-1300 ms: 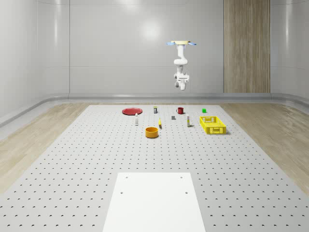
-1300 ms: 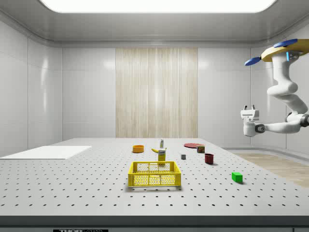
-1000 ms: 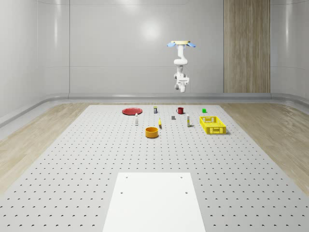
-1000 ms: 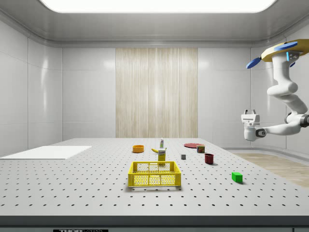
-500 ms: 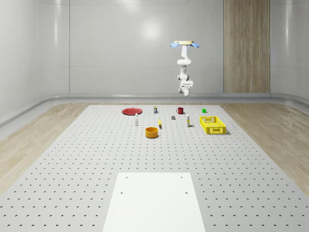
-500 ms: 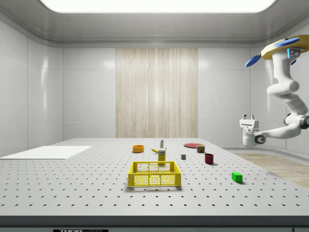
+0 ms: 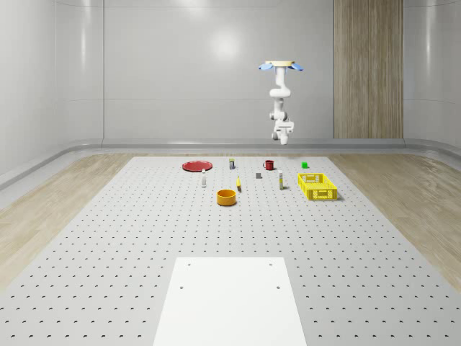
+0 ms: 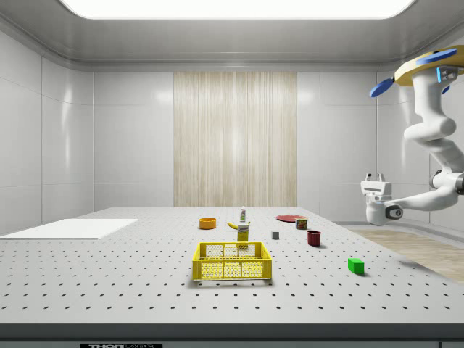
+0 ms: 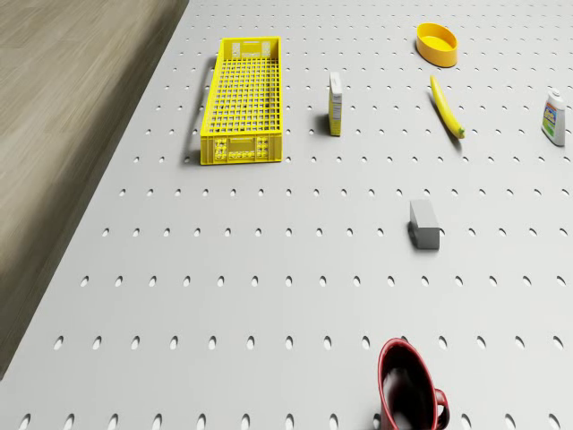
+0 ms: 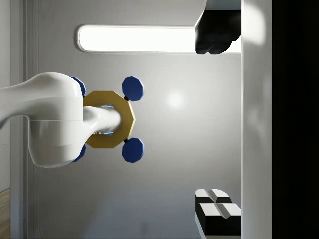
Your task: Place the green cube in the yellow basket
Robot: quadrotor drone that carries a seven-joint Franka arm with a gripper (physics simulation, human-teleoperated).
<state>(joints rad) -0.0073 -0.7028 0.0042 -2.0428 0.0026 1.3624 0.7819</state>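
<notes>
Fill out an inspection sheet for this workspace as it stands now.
Surface: grey perforated table with a white panel at its near end in the whole-scene view.
Job's things: green cube on the table, outside the yellow basket and apart from it.
Clutter: red mug, grey block, banana, orange bowl, red plate, small carton, white bottle.
Grippers: gripper in the air, pointing up, nothing between its fingers; drone hovers high by the table's far end.
Cables: nothing seen.
Surroundings: pale walls, wood wall panel, wood floor strip.
</notes>
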